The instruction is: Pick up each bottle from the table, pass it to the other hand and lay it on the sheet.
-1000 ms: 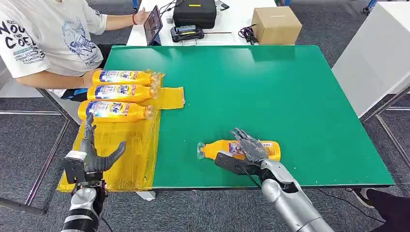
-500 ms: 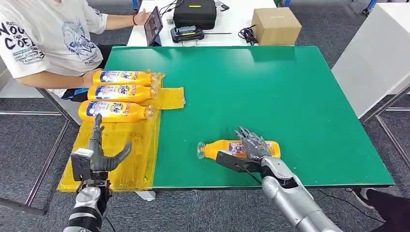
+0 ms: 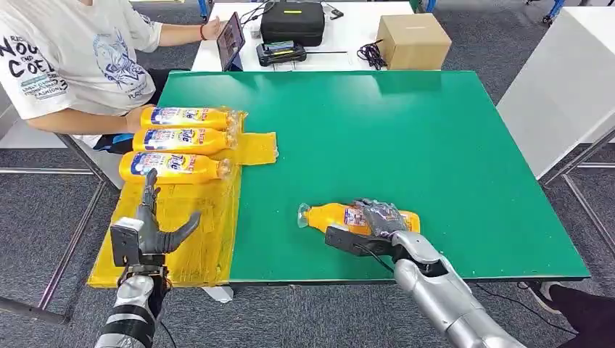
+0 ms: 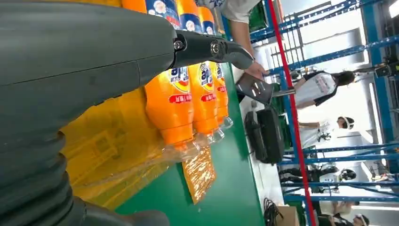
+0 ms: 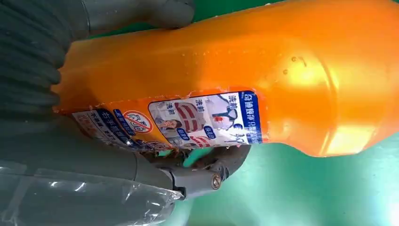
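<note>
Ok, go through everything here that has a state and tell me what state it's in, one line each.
Bottle on the green table: lying on its side, right hand's fingers wrapped over it.
Three bottles on the yellow sheet: lying side by side, untouched.
Yellow sheet: spread flat over the table's left edge.
Right hand: gripping the bottle.
Left hand: holding nothing, fingers spread, above the sheet.
Tablet: propped upright, person's hand on it.

three bottles (image 3: 181, 138) on sheet (image 3: 181, 232), table's (image 3: 435, 145) left

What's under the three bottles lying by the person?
The yellow sheet lies under the three bottles, spreading toward the left hand. The bottles cover what lies directly beneath them.
</note>
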Controlling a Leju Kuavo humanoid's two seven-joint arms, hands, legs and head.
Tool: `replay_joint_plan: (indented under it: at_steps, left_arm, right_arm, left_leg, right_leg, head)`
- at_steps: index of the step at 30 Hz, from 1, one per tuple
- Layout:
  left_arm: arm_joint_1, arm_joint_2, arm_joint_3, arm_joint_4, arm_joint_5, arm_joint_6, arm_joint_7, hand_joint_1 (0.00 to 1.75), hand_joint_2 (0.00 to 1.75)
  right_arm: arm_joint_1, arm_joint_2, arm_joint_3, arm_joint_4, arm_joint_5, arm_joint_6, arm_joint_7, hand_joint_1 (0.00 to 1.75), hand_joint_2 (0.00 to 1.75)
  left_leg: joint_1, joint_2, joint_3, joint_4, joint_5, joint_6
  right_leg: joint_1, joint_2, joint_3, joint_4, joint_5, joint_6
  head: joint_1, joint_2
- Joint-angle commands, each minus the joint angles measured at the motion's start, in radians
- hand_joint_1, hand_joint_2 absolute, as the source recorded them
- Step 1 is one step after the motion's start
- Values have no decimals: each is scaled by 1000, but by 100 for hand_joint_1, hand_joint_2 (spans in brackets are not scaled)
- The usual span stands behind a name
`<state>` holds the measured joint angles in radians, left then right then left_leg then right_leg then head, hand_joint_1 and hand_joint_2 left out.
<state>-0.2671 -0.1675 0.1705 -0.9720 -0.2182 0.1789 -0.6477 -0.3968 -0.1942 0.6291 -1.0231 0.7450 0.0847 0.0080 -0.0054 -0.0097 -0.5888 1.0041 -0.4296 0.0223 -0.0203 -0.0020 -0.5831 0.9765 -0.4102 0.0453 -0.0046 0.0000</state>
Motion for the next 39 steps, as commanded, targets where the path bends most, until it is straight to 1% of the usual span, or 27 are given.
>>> replay_joint_plan:
  at_steps: [1, 4, 5, 15, 16, 17, 18, 21, 22, 23, 24, 25, 26, 27, 29, 30, 31, 32, 33, 34, 35, 36, 39]
  left_arm:
    - [-51, 8, -18, 88, 2, 1, 3, 0, 175]
    - [-54, 9, -24, 98, 1, 0, 3, 0, 175]
    - [-54, 8, -26, 100, 1, 0, 3, 0, 175]
    - [-53, 8, -26, 100, 1, 1, 2, 0, 175]
    - [-52, 7, -26, 97, 2, 0, 1, 0, 175]
    - [-49, 5, -24, 93, 5, -1, 1, 0, 175]
    - [-40, 2, -24, 83, 7, -6, 2, 0, 175]
    - [-2, -19, -20, 30, 22, -16, 13, 0, 175]
    - [13, -31, -23, 9, 40, -30, 25, 0, 175]
    - [16, -35, -26, 3, 48, -39, 31, 0, 175]
    - [24, -42, -42, -16, 73, -66, 55, 0, 175]
    - [22, -46, -56, -20, 83, -86, 67, 0, 175]
    - [20, -50, -73, -27, 94, -94, 76, 0, 175]
    - [19, -52, -85, -29, 107, -109, 89, 0, 175]
    - [17, -55, -109, -39, 149, -151, 118, 0, 175]
    - [19, -54, -124, -46, 166, -168, 128, 0, 175]
    - [20, -55, -136, -51, 171, -172, 131, 0, 175]
    - [23, -52, -149, -57, 187, -182, 142, 0, 175]
    - [24, -49, -165, -61, 199, -189, 146, 0, 175]
    - [24, -49, -173, -65, 200, -190, 147, 0, 175]
    - [25, -49, -182, -71, 220, -202, 155, 0, 175]
    - [26, -48, -188, -74, 227, -206, 158, 0, 175]
    - [35, -42, -214, -89, 289, -256, 187, 0, 175]
  right_arm:
    - [13, -22, 51, 104, -27, 30, -17, 175, 175]
    - [22, -19, 44, 83, -50, 11, -41, 175, 175]
    - [42, -9, 19, 54, -76, -18, -70, 175, 175]
    - [49, -6, 21, 42, -76, -16, -69, 175, 175]
    - [62, -3, 4, 20, -87, -34, -75, 175, 175]
    - [89, 21, -40, -14, -100, -83, -114, 175, 175]
    - [148, 89, -138, -94, -155, -174, -188, 175, 175]
    - [249, 224, -263, -322, -167, -367, -249, 175, 175]
    - [271, 266, -298, -392, -189, -419, -274, 175, 175]
    - [277, 280, -313, -416, -194, -444, -279, 175, 175]
    - [289, 310, -355, -455, -111, -592, -306, 175, 175]
    - [296, 316, -369, -469, -141, -599, -318, 175, 175]
    - [304, 325, -401, -480, -177, -621, -357, 175, 175]
    - [311, 329, -419, -484, -176, -642, -380, 175, 175]
    - [326, 342, -462, -489, -232, -665, -435, 175, 175]
    - [331, 352, -480, -497, -266, -671, -475, 175, 175]
    - [335, 354, -492, -491, -268, -674, -477, 175, 175]
    - [339, 358, -502, -492, -276, -673, -490, 175, 175]
    - [341, 363, -512, -490, -287, -672, -508, 175, 175]
    - [339, 364, -516, -483, -287, -673, -509, 175, 175]
    - [338, 371, -524, -477, -291, -676, -515, 175, 175]
    - [335, 370, -525, -470, -289, -675, -515, 175, 175]
    - [332, 372, -532, -450, -286, -677, -523, 175, 175]
  left_leg:
    - [2, -3, 2, -1, 0, -1]
    - [1, -3, 2, -1, 0, -1]
    - [3, -3, 2, -1, 0, -2]
    - [2, -2, 2, -1, 0, -1]
    - [3, -2, 2, -1, 0, -2]
    - [2, -2, 2, -1, 0, -2]
    - [2, -2, 2, -1, 0, -1]
    - [3, -1, 2, -1, -1, -2]
    - [2, 2, 2, 0, -2, -3]
    - [1, 4, 0, 0, -2, -2]
    - [2, 6, -1, 1, -3, -3]
    - [1, 2, -4, 1, -2, -2]
    - [2, 1, -5, 2, -3, -3]
    - [2, -2, -8, 2, -1, -2]
    - [2, -4, -9, 2, -1, -2]
    - [2, -3, -9, 0, -1, -1]
    - [3, -3, -8, 1, -2, -1]
    - [1, -1, -10, 1, -1, -1]
    - [2, -2, -8, 1, -2, -1]
    - [0, -1, -10, 0, -1, -1]
    - [1, -2, -8, 1, -2, -2]
    - [0, -2, -9, 0, -1, -1]
    - [1, 0, -7, 1, -2, -2]
  right_leg:
    - [2, -3, 3, -2, 0, -2]
    - [2, -3, 4, -2, 0, -2]
    - [3, -4, 4, -3, 0, -2]
    - [2, -3, 3, -2, 0, -2]
    - [3, -3, 4, -2, 0, -3]
    - [3, -3, 4, -2, 0, -2]
    - [2, -2, 3, -2, -1, -2]
    - [3, -2, 3, -2, -1, -3]
    - [3, 1, 2, 0, -1, -3]
    - [2, 3, -1, 1, -1, -2]
    - [2, 4, -1, 3, -2, -4]
    - [1, 1, -4, 3, -2, -3]
    - [2, 0, -5, 4, -3, -3]
    - [2, -3, -7, 2, -2, -2]
    - [3, -4, -7, 2, -2, -2]
    - [3, -3, -8, 1, -2, -1]
    - [3, -3, -5, 1, -3, -2]
    - [1, -2, -8, 1, -1, -1]
    - [2, -3, -6, 1, -2, -2]
    - [0, -2, -8, 1, -1, -1]
    - [1, -2, -5, 0, -2, -2]
    - [0, -2, -7, 0, -1, -2]
    - [1, -1, -6, 0, -1, -3]
  head:
    - [0, 0]
    - [0, 0]
    - [0, 0]
    - [0, 0]
    - [0, 0]
    - [0, 0]
    - [0, 0]
    - [1, 0]
    - [1, 0]
    - [0, 0]
    - [0, 0]
    - [-1, 0]
    - [-1, 0]
    - [-1, 0]
    - [0, 0]
    - [0, 0]
    - [0, 0]
    - [0, 0]
    - [0, 0]
    - [0, 0]
    - [0, 0]
    - [0, 0]
    - [0, 0]
